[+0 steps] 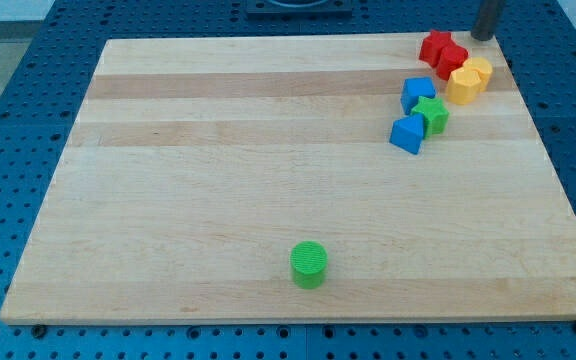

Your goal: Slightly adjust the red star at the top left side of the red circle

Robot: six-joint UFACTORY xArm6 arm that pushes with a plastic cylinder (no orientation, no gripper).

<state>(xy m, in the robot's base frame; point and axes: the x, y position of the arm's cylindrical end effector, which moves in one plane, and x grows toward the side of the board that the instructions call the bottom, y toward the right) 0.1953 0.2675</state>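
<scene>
The red star [433, 45] lies near the board's top right corner. It touches the red circle [454, 59] on that block's upper left side. My tip [484, 38] is at the board's top edge, a little to the right of both red blocks and apart from them.
Two yellow blocks [469, 80] sit just below right of the red circle. Below them lie a blue block [418, 94], a green star [431, 115] and another blue block [407, 134]. A green cylinder [309, 263] stands alone near the bottom edge of the wooden board [218, 150].
</scene>
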